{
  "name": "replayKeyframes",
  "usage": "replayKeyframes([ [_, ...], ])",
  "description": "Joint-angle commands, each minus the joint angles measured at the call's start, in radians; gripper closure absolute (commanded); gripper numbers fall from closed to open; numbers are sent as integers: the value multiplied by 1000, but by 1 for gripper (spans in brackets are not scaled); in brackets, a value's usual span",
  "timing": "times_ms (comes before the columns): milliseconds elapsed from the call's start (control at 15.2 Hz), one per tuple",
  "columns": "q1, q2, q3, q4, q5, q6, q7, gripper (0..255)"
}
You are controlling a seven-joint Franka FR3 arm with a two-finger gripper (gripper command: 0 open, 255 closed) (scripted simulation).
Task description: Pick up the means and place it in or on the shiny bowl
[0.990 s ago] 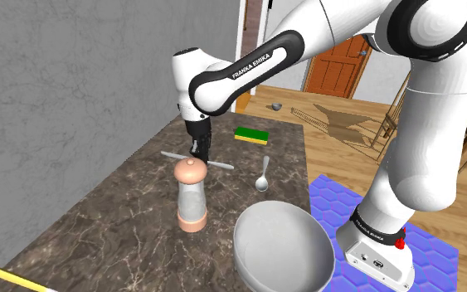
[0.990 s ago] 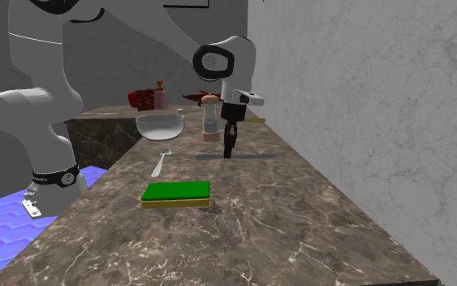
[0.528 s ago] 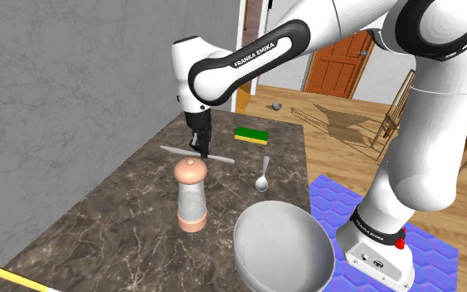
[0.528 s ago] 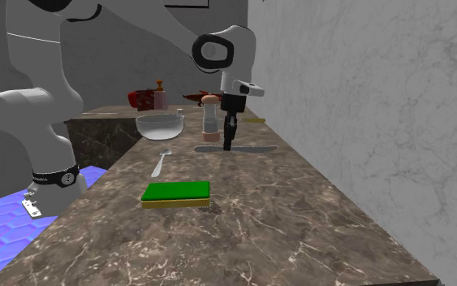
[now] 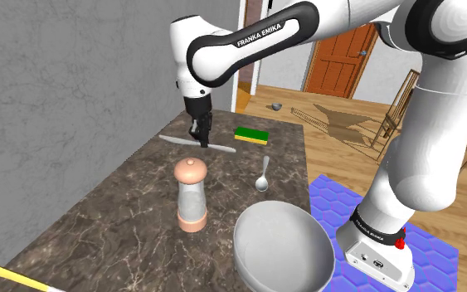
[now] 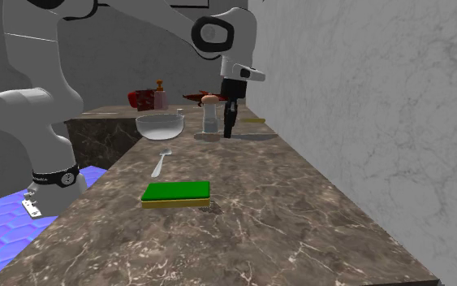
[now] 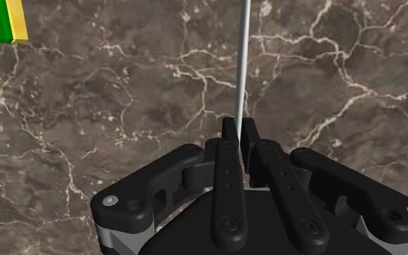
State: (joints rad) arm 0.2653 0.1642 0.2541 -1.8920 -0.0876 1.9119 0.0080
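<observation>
While the white arm reaches over the dark veined marble counter [image 5: 115, 207] in the shoulder view, its black gripper [image 5: 198, 139] is clenched on one long thin grey flat utensil [image 5: 220, 148]. The utensil is gripped near its middle and held roughly level above the counter, beyond the grinder. Counted on the counter:
- one clear grinder with pinkish cap and base [image 5: 192, 196], upright
- one grey metal spoon [image 5: 263, 175]
- one green sponge with a yellow underside [image 5: 251, 135]
- one shiny grey round bowl [image 5: 283, 245], near the stand and well apart from the utensil
- one thin yellow-handled tool [image 5: 17, 280] at the near corner

Second exterior view: the gripper hangs just beside the grinder. The sponge lies nearest the camera, and the spoon lies between sponge and bowl. One of each is counted.

Wrist view: both fingers [image 7: 230, 138] clasp the utensil, which runs straight out from the fingertips over bare marble. One corner of the sponge shows.
</observation>
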Motion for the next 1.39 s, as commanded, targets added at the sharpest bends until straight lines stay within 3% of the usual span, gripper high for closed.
replayKeyframes([
  [0,1,-9,1,16,3,-25,-1,255],
  [1122,1,-48,4,188,17,-235,-17,255],
  [1320,16,-144,22,75,46,-215,12,255],
])
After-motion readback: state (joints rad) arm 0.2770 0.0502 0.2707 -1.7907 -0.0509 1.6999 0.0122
